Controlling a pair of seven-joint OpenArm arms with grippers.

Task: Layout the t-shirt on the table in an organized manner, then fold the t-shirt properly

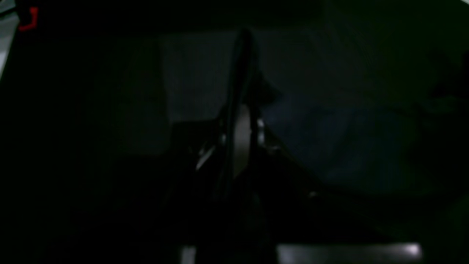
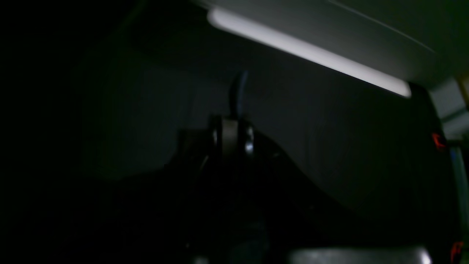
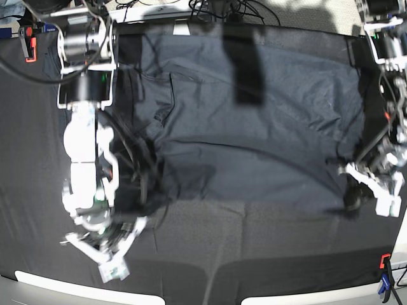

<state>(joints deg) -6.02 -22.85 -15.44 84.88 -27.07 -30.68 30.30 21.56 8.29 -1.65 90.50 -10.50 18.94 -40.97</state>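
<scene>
The dark slate-grey, thin, slightly shiny short-sleeved t-shirt (image 3: 254, 133) lies spread wide across the middle and far part of the large table draped in matte black cloth (image 3: 267, 254), mostly flat, with creases and a bunched fold toward the side where the right arm stands. No brand, label or writing can be read on the shirt from any view; the base view is too coarse and both wrist views are very dark and blurred. The right gripper (image 3: 114, 244) sits near the front edge of the table, just beside the shirt's rumpled lower corner; its jaws are closed together, and in the right wrist view (image 2: 238, 95) the two dark fingers stand pressed into one narrow blade over grey fabric, though whether any cloth is pinched between them cannot be told. The left gripper (image 3: 356, 190) is held well above the shirt's opposite edge; its jaws are likewise closed, seen in the left wrist view (image 1: 243, 58) as a single slim dark shape above dim cloth, and again a hold on the fabric cannot be made out. A red clamp (image 3: 385, 260) and a blue clamp (image 3: 383, 284) grip the tablecloth at the near corner by the left arm, and another red clamp (image 3: 29, 49) sits at the far corner by the right arm.
</scene>
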